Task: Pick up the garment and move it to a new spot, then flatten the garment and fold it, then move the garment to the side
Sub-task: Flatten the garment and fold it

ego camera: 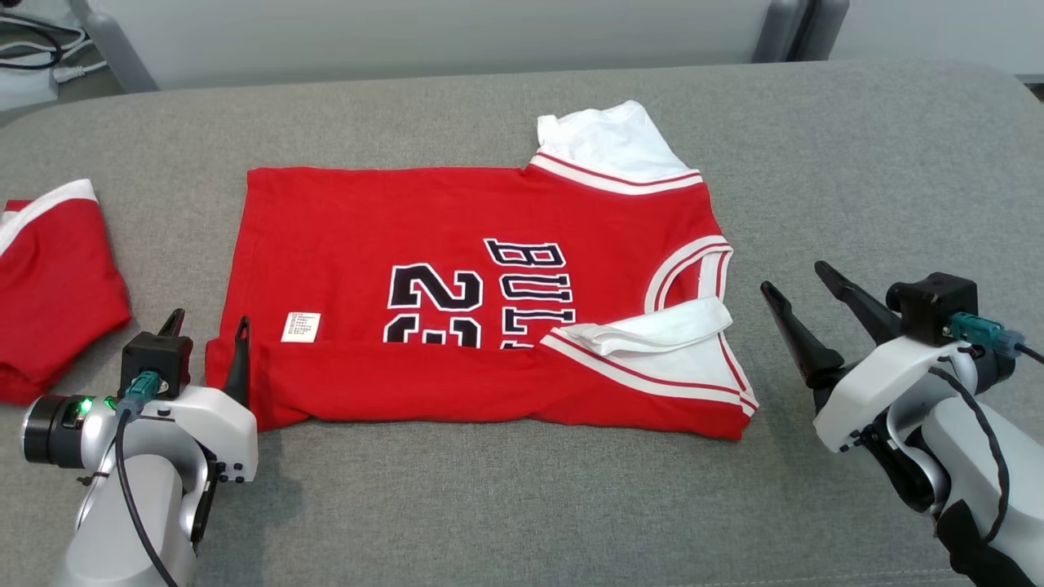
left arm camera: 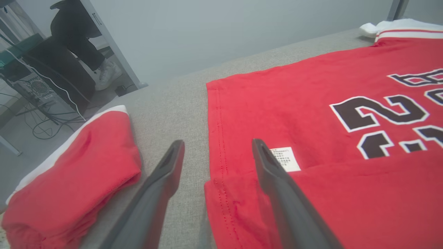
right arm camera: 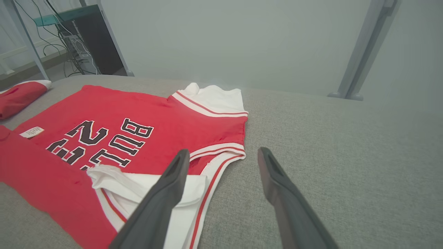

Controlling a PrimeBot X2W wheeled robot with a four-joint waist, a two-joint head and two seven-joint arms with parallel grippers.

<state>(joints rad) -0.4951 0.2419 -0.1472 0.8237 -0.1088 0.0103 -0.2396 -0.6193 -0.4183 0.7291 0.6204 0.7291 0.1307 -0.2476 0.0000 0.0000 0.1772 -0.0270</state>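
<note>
Left gripper (ego camera: 208,319) and right gripper (ego camera: 793,277), jaws spread wide, holding nothing, flanking a red short-sleeved jersey shirt (ego camera: 367,244) with white sleeves and black lettering.
Spread mid-way on the grey woven cushion surface (ego camera: 571,505), near long edge folded over; left fingers astride its near left corner. Judged light, limp, prone to sag and unfold; best pinched along the doubled near fold, at both ends. Far left, apart: a second folded red-and-white garment (ego camera: 49,285).
</note>
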